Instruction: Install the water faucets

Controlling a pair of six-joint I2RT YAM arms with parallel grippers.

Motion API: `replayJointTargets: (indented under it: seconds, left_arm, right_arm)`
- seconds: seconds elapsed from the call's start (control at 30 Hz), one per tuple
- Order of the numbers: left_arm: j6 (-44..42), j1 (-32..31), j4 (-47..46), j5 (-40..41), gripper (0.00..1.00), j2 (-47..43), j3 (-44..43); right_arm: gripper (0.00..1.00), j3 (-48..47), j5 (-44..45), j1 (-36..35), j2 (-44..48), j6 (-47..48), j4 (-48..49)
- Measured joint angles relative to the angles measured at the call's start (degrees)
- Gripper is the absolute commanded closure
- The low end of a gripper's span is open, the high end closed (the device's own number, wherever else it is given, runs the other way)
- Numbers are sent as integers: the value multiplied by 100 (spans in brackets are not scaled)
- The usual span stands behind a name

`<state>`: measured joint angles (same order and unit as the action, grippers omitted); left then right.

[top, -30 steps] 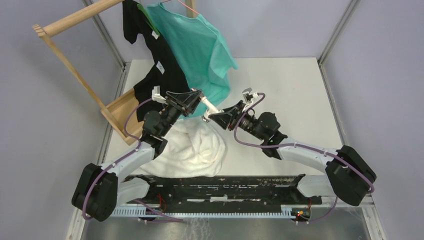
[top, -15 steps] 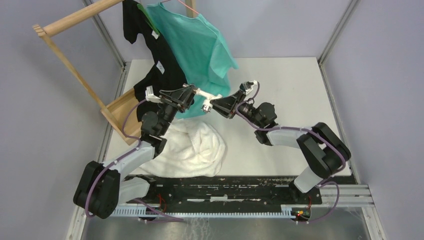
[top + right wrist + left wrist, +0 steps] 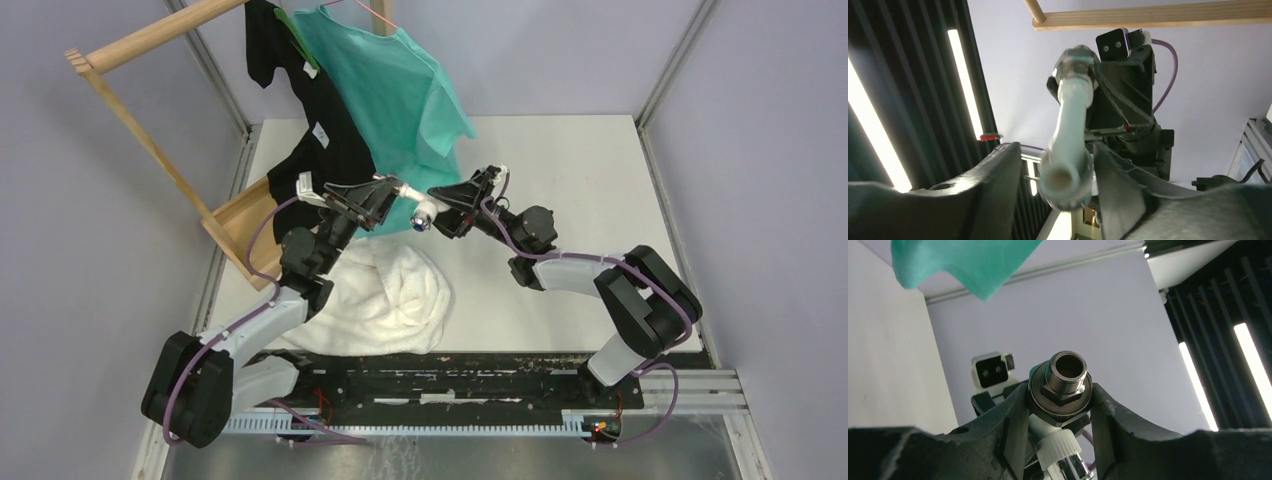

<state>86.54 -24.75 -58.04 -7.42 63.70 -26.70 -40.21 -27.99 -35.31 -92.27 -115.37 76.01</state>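
Note:
A water faucet (image 3: pixel 412 203) hangs in the air between my two grippers, above the table's middle. It has a white plastic spout (image 3: pixel 1070 127) and a silver threaded fitting (image 3: pixel 1066 374) at one end. My left gripper (image 3: pixel 385 200) is shut on the faucet at the fitting's collar, with the thread poking out past the fingers (image 3: pixel 1013 415). A white ribbed cap (image 3: pixel 1060 449) with a chrome part sits below it. My right gripper (image 3: pixel 442 208) faces the left one. Its jaws stand open around the spout's blurred free end (image 3: pixel 1063 177), with a clear gap on one side.
A crumpled white towel (image 3: pixel 385 290) lies under the grippers. A teal shirt (image 3: pixel 400 90) and a black garment (image 3: pixel 320 150) hang from a wooden rack (image 3: pixel 150 130) at the back left. A black rail (image 3: pixel 450 370) runs along the near edge.
My right gripper has lifted and shifted slightly towards the back. The right arm has folded its elbow, and its jaws have spread apart off the spout.

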Motion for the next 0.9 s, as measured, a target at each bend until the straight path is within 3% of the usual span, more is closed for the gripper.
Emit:
replayJointTargets:
  seconds: [0.13, 0.33, 0.6, 0.77, 0.9]
  left_arm:
    - [-4, -140, 245, -280, 97, -39, 9]
    - [-2, -175, 332, -503, 97, -114, 9]
    - [-4, -273, 704, -621, 97, -308, 28]
    - [-52, -251, 1226, -317, 97, -562, 48]
    - [-127, -181, 1506, -17, 97, -601, 48]
  right_arm:
    - [24, 0, -50, -4, 90, -114, -17]
    - [21, 0, -313, 4, 522, 42, -485]
    - [17, 114, -614, 17, 1460, 911, -2022]
    - [9, 87, -1067, 15, 2212, 2164, -3840]
    - [2, -586, -1161, -11, 2778, 3906, -6408]
